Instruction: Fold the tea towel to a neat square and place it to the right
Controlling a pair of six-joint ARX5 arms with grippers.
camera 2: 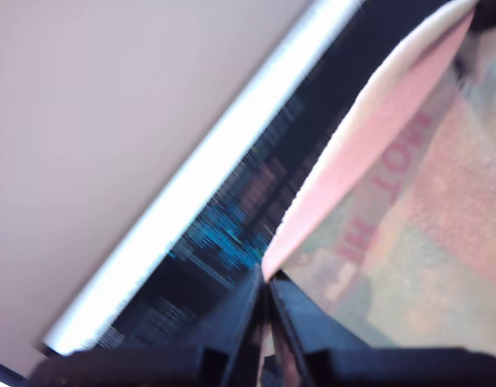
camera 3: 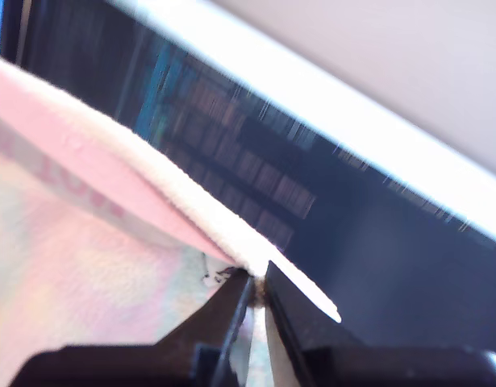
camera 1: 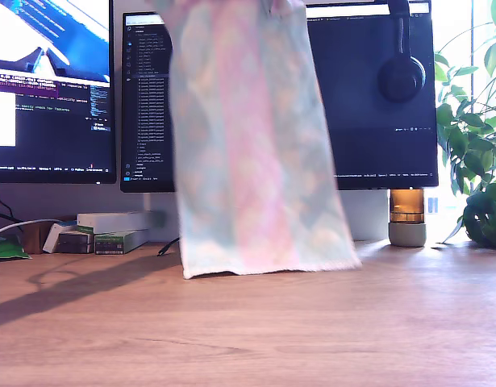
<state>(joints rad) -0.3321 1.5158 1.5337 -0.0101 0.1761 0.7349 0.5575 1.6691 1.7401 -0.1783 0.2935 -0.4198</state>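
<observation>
Wooden desk [camera 1: 312, 330] fills the near part of the exterior view, bare where it lies closest to the camera. Over it hangs the tea towel [camera 1: 248, 153], lifted high so that its top runs out of the picture and its bottom hem sits at or just above the desk; I cannot tell whether it touches. The cloth is blurred, with a pale pink band down its middle and mint-green at the sides. Neither arm shows in the exterior view. In the first wrist view my first gripper [camera 2: 266, 284] has its jaws pressed together on a corner of the towel, where a pink edge and white fluff meet, and pink lettering shows on the cloth beside it. In the second wrist view my second gripper [camera 3: 256, 289] is likewise clamped on the towel's fluffy white edge, with a small dark mark on the cloth right at the jaws. Behind the towel stand two monitors: one [camera 1: 50, 81] to the towel's left in the exterior view, and a dark one [camera 1: 377, 97] directly behind it with headphones [camera 1: 402, 72] hung over its top. Farther back, small boxes [camera 1: 110, 230] sit on the desk to the towel's left in that view, while a small lamp [camera 1: 407, 218] and a leafy plant [camera 1: 477, 137] stand to its right.
</observation>
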